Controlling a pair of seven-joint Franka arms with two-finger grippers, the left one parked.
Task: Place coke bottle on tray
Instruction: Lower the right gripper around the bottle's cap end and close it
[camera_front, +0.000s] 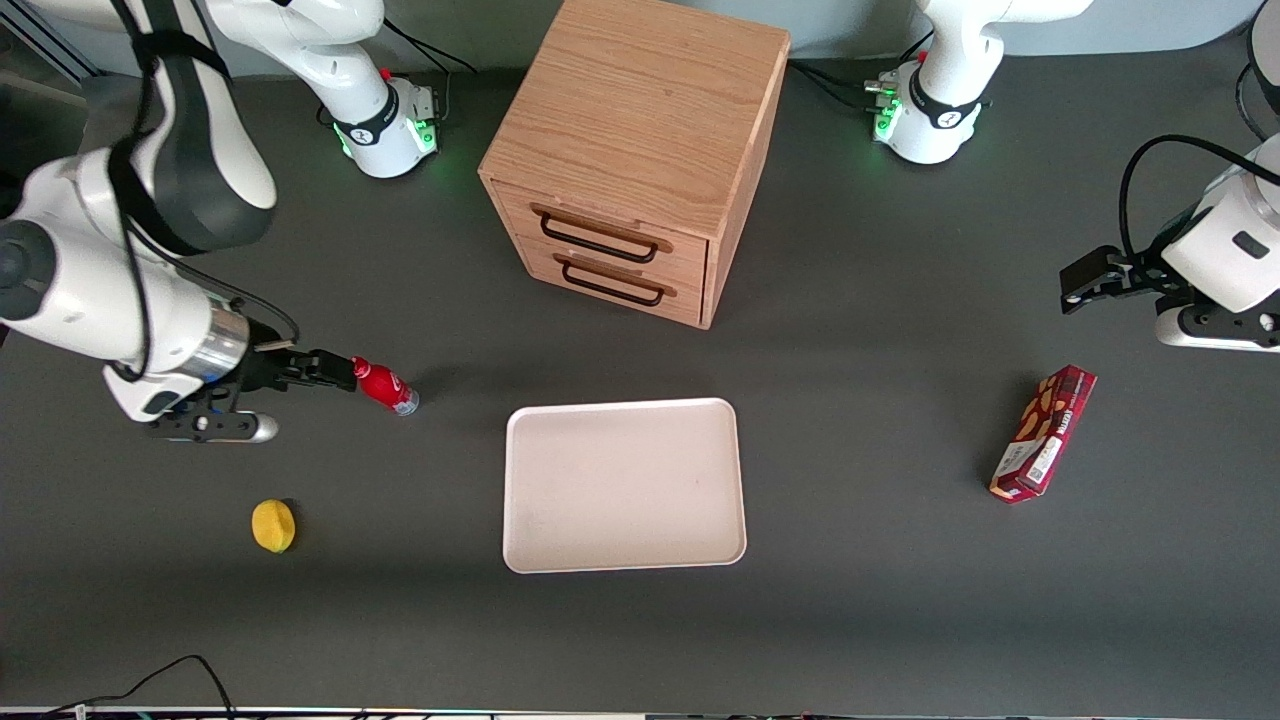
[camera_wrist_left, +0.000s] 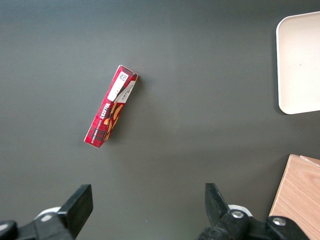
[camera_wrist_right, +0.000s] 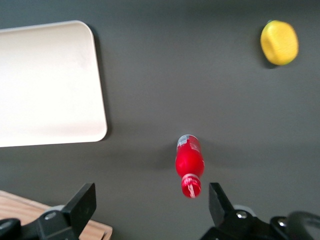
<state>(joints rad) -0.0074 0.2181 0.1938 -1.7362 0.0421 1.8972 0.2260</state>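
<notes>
While the coke bottle (camera_front: 385, 385) stands upright toward the working arm's end of the worktop, well apart from the tray (camera_front: 622, 560), the gripper (camera_front: 335, 372) hovers high above its cap, fingers spread, empty. Approach step; next: descend, straddle, close.

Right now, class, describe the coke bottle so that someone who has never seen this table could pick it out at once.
Start at the wooden drawer cabinet, then drop to the cream tray in front of it. Beside the tray, toward the working arm's end of the table, stands the coke bottle, under the open gripper. It is tiny and red with a clear base, unlike the yellow lemon nearby.
</notes>
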